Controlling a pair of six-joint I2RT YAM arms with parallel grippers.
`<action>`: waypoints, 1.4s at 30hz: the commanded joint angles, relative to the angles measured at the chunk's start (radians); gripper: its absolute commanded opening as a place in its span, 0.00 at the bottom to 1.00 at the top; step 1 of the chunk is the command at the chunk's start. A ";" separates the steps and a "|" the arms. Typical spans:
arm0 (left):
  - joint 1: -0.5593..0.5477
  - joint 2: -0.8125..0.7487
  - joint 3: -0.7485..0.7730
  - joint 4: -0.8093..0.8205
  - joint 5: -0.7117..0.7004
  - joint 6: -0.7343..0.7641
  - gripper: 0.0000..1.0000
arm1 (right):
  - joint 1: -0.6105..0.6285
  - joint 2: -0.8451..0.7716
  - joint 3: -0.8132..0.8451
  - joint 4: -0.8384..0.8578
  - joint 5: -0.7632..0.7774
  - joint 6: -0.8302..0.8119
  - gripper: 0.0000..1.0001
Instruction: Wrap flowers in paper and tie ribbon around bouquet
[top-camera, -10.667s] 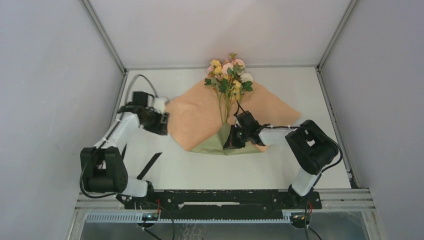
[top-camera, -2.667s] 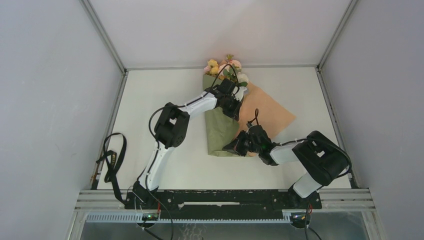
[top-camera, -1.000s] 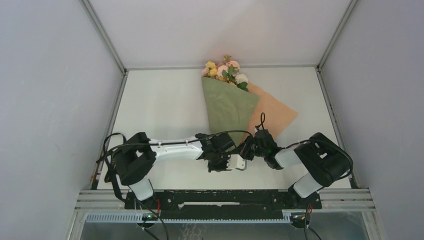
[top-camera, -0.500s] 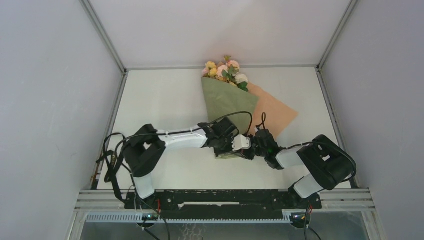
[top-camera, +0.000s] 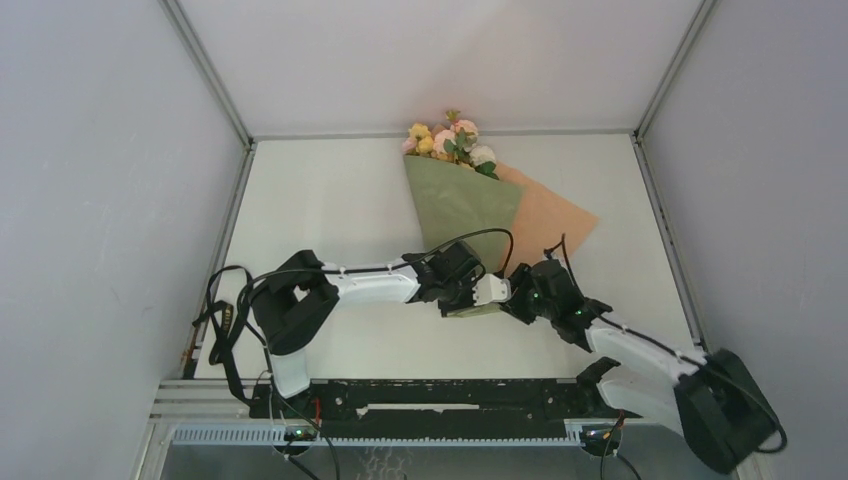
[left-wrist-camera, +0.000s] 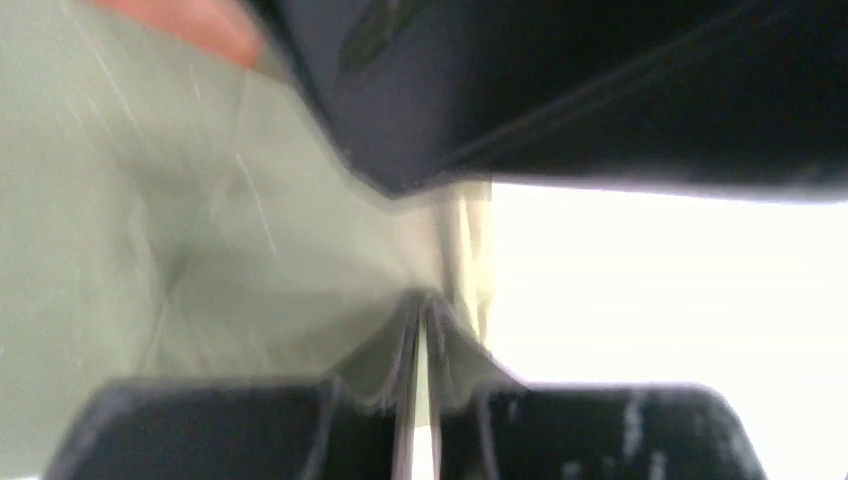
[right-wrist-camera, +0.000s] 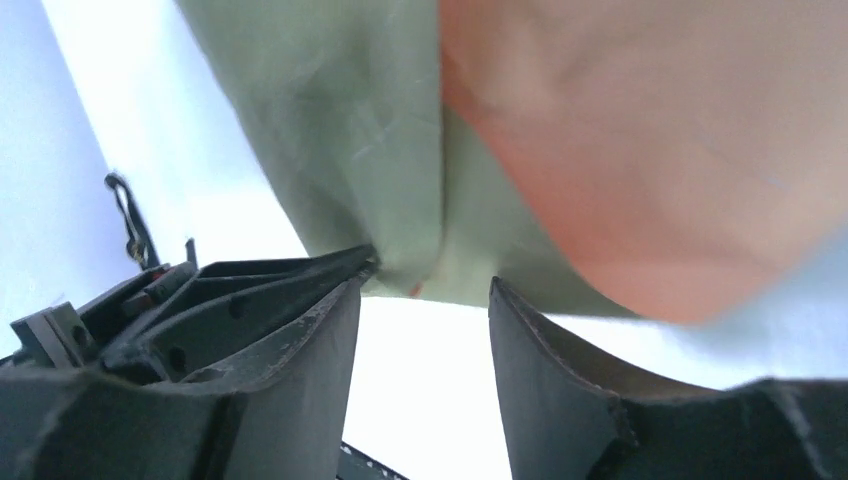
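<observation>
So the bouquet (top-camera: 462, 205) is lying flat on the counter (top-camera: 330, 200), heads pointing away from me. The flowers (top-camera: 450, 138), pink, white and yellow, poke out at the far edge. The paper (top-camera: 440, 180) runs from there toward me as an olive cone narrowing to a tip. It's only half wrapped though: a big peach flap (top-camera: 550, 215) of the same sheet lies open along the cone's right side. My left jaws are down at that near tip, pressed almost together and pinching a fold of the green paper. In the left wrist view you can see the crease sandwiched in the thin slit between them. My right jaws sit just to the right of the left ones, very close, and they're spread apart with nothing in them. From the right wrist view the green tip and the edge of the peach flap hang just past my fingers (right-wrist-camera: 270, 340). My left arm (top-camera: 360, 285) reaches in across the counter from the left, and my right arm (top-camera: 640, 350) comes up from the near right corner.
</observation>
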 joint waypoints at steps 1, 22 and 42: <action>0.003 0.006 -0.045 -0.042 0.000 -0.008 0.13 | 0.003 -0.213 0.032 -0.333 0.194 0.004 0.61; -0.004 0.007 0.032 -0.061 0.041 -0.014 0.30 | -0.017 -0.032 0.001 -0.173 0.257 0.081 0.37; -0.137 0.028 -0.046 -0.003 -0.042 0.171 0.55 | 0.104 -0.022 0.210 -0.108 0.268 -0.510 0.00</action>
